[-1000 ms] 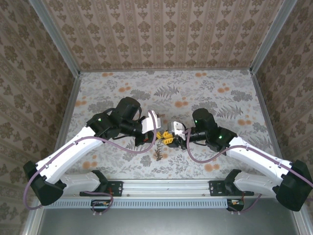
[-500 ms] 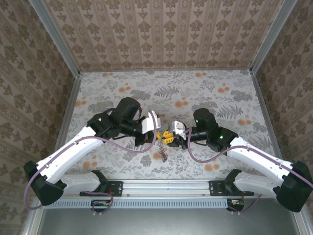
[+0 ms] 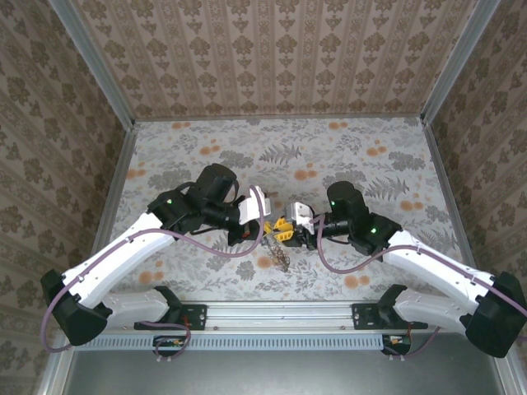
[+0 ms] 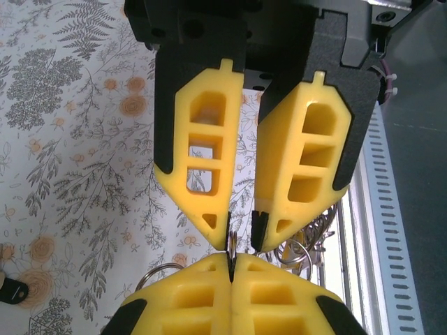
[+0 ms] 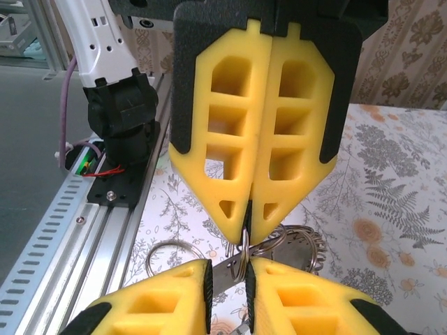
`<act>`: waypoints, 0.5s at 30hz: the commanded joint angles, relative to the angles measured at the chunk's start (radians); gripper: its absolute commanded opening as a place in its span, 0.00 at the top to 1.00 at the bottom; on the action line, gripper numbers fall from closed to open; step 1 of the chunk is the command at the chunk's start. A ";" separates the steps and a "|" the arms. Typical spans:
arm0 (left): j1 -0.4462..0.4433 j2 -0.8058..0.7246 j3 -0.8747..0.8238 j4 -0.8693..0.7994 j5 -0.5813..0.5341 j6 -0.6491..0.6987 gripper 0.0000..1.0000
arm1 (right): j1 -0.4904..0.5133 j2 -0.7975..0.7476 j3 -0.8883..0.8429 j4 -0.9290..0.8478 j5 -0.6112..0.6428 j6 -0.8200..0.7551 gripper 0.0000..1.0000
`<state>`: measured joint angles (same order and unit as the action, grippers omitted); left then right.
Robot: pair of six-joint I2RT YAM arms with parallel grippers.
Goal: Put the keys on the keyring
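My two grippers meet tip to tip well above the table's near middle. The left gripper (image 5: 246, 222) is shut, pinching the edge of a thin metal keyring (image 5: 242, 255) at its very tips. That same ring stands in the narrow slot between the pads of my right gripper (image 4: 242, 237) (image 5: 227, 279), against one pad. A bundle of linked rings (image 5: 302, 244) (image 3: 280, 256) hangs from it well above the cloth. A flat silvery strip (image 5: 234, 277) lies among the rings. The keys themselves are hard to pick out in the bundle.
One ring (image 5: 167, 255) sticks out at the side of the bundle. A small black thing (image 4: 10, 292) lies on the flowered cloth away from the rail. The aluminium rail (image 3: 280, 313) and the arm bases run close behind the grippers at the near edge.
The hanging bundle of rings has swung from straight below the left gripper toward the right. Both arms have barely moved.
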<state>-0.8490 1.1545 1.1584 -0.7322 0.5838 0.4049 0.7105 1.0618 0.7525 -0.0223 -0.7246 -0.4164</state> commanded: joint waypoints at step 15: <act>0.018 -0.040 0.002 0.008 -0.004 0.001 0.97 | -0.012 0.028 -0.027 0.226 -0.099 0.145 1.00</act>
<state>-0.8410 1.1511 1.1568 -0.7330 0.5827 0.4046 0.6979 1.0969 0.7448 0.0463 -0.7509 -0.3511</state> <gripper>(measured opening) 0.061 0.046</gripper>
